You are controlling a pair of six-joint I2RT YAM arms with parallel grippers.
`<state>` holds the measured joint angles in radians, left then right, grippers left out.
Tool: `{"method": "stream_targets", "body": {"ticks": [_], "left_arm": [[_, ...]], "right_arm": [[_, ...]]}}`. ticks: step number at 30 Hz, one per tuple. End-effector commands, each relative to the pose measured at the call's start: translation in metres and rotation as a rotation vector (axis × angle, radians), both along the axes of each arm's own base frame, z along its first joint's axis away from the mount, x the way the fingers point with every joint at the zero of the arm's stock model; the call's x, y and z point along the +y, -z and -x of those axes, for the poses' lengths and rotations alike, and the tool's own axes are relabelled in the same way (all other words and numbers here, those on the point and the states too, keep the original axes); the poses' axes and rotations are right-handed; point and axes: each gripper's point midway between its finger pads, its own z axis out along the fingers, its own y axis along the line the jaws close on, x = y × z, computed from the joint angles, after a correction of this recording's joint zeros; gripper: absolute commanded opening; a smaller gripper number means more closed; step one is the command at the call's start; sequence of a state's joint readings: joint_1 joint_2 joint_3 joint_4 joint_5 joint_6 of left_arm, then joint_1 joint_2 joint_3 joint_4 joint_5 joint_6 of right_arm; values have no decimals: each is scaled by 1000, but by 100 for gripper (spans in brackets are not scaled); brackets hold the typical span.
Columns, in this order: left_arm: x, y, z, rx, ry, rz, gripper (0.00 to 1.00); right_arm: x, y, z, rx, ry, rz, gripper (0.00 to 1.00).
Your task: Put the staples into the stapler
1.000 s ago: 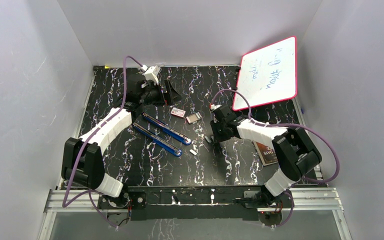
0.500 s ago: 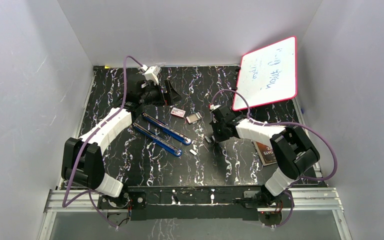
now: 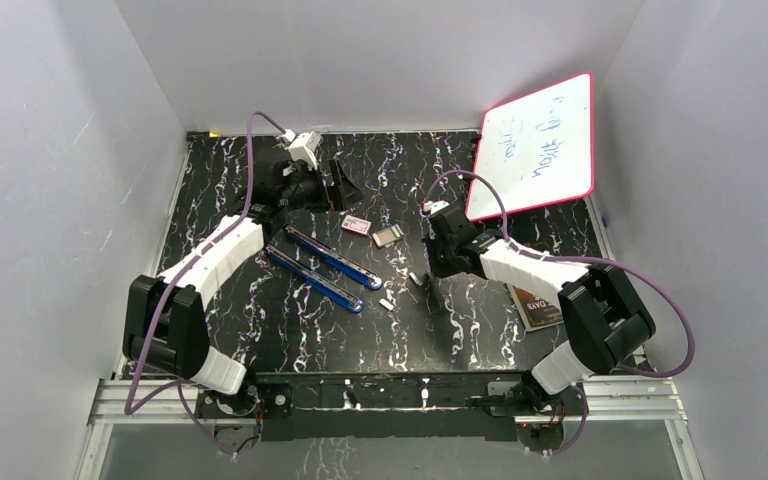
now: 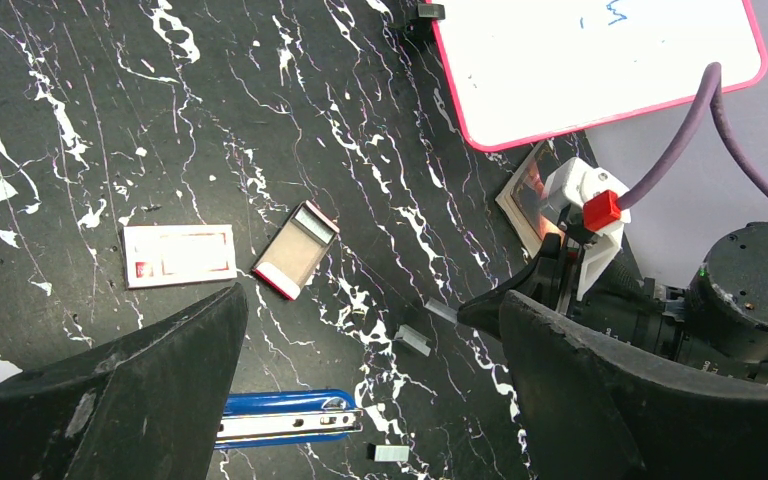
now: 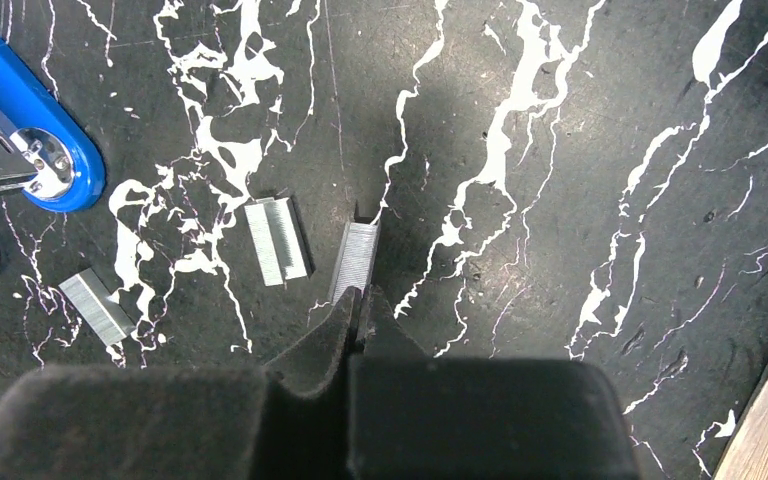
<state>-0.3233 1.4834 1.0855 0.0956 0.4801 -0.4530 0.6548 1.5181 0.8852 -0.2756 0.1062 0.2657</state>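
Right of the blue stapler's [image 5: 15, 105] rounded end, one strip of staples [image 5: 357, 258] lies with its near end hidden under the right gripper's [image 5: 360, 302] clenched tips; whether they pinch it is unclear. Two more strips [image 5: 278, 240] lie nearer the stapler. On the stapler's far side the left gripper [image 4: 372, 305] hangs spread wide, holding nothing.
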Motion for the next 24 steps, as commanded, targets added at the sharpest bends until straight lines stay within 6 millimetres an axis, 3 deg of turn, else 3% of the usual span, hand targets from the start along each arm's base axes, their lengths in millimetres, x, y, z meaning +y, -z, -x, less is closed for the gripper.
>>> {"method": "stream_targets", "body": {"ticks": [1,16,20,24], "left_arm": [[-2,-2,5,-5,24,4,95],[-4,0,4,6,28,13,95],[-4,0,4,5,30,12,95],[-4,0,4,6,30,12,95]], "right_arm": [[0,-8,-4,-32,13,-5,0],[-2,-9,-2,-28,20,-2,2],[2,-6,0,4,29,-14,33],[4,-4,1,15,79,-33,47]]}}
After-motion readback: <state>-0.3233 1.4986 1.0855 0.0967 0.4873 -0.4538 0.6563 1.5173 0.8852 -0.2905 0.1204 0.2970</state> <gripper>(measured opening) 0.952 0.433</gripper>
